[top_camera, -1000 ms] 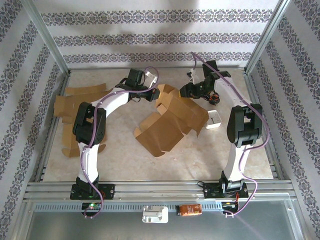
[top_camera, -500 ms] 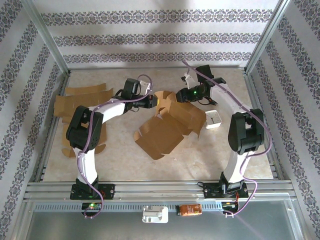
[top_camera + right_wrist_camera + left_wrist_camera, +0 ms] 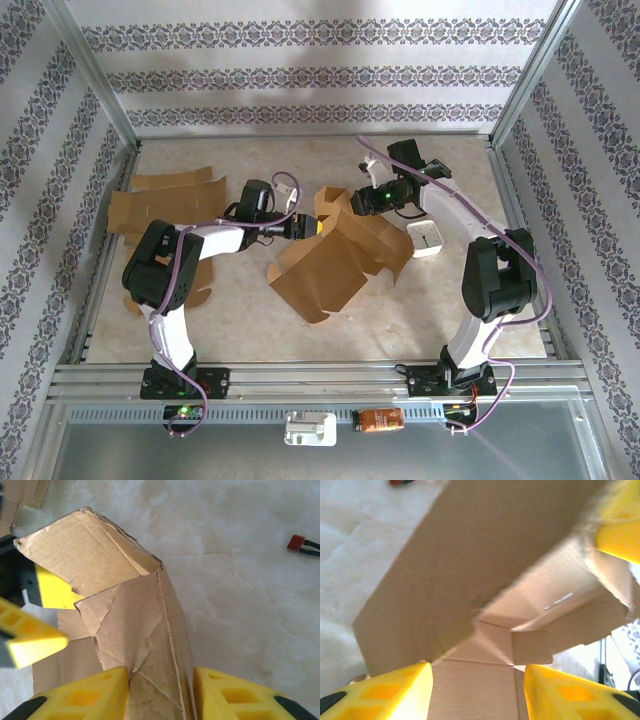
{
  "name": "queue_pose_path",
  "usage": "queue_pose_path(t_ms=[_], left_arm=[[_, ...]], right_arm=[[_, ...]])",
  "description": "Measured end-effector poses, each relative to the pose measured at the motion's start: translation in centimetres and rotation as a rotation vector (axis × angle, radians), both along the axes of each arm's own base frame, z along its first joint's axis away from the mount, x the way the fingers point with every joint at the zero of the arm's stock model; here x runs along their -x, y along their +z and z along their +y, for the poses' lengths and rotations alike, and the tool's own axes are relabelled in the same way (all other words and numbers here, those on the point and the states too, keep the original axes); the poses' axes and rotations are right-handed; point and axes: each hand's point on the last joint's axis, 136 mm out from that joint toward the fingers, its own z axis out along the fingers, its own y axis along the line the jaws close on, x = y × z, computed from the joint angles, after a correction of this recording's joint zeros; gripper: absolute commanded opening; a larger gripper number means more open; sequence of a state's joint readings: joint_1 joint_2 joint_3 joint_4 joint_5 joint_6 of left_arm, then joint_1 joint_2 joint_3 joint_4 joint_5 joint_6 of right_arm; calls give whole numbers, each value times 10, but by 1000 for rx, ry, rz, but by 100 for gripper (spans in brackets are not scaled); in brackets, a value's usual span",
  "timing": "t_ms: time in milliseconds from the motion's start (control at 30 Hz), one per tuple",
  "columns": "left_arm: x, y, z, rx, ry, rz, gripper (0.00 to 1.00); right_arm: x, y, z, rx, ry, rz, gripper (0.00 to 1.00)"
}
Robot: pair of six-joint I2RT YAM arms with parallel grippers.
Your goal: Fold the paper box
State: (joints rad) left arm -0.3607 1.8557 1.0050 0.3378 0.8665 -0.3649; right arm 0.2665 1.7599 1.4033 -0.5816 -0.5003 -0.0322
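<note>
Cardboard box (image 3: 330, 265) gripped by right hand (image 3: 161, 680); left hand (image 3: 476, 680) parted.

Plain brown paper box (image 3: 335, 255); yellow fingers (image 3: 395, 690) on left hand (image 3: 477, 672) and right hand (image 3: 161, 677); cream marbled bench (image 3: 420, 300); white walls (image 3: 300, 60) with dark floral stripes.

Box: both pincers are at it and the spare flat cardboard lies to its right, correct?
No. The spare flat cardboard lies to the left of the box, not to its right, as the top view shows. The left pincer and the right pincer are both at the box.
</note>
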Motion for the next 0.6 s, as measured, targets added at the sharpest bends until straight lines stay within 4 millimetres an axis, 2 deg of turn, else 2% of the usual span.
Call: queue_pose_path(t_ms=[167, 333, 400, 500, 600], left_arm=[[6, 32, 11, -57, -3, -191, 60], [-2, 70, 33, -209, 56, -443, 60], [-12, 73, 40, -277, 67, -495, 59], [-39, 68, 51, -374, 56, -526, 56], [-68, 51, 57, -442, 2, -520, 55]], right_arm=[[1, 2, -1, 2, 2, -12, 40], [1, 2, -1, 6, 11, -22, 40], [1, 2, -1, 6, 13, -25, 40], [1, 2, -1, 7, 13, -24, 40], [1, 2, -1, 6, 13, -24, 40]])
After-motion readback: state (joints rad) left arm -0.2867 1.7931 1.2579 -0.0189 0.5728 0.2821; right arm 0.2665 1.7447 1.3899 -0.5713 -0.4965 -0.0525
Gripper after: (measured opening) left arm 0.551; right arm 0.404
